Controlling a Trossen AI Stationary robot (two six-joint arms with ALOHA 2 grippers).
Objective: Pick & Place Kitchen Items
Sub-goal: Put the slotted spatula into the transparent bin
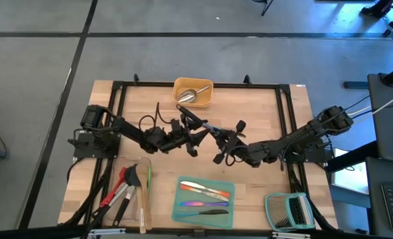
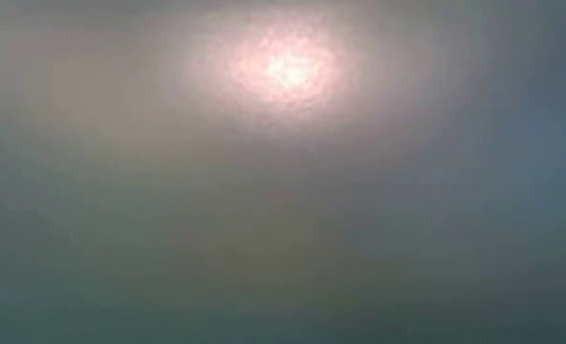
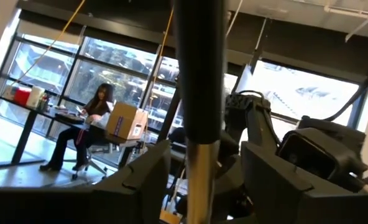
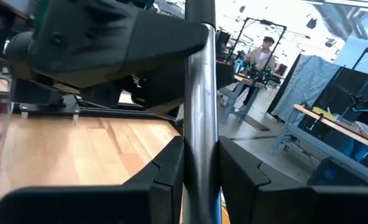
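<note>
Utensil [image 1: 195,121], long and dark with a steel shaft, is held in the air above the middle of the desk [image 1: 263,106], just in front of the yellow tray [image 1: 193,92]. Both arms meet there. The right gripper [image 1: 218,135] is pinching the steel shaft, fingers pressed against it on either side in its wrist view. The left gripper [image 1: 191,137] has its fingers spread around the same shaft [image 3: 199,112] with gaps showing on both sides, so it does not yet grip. A steel scoop [image 1: 190,95] already lies in the yellow tray.

This looks like a handover between the arms, midway: one side holds, the other is placed around the shaft. Which way it goes I cannot tell. The next move calls for one clear owner: either the left fingers shut firmly before the right lets go, or the left backs straight off without knocking the shaft. After that, the utensil goes to a tray.
</note>
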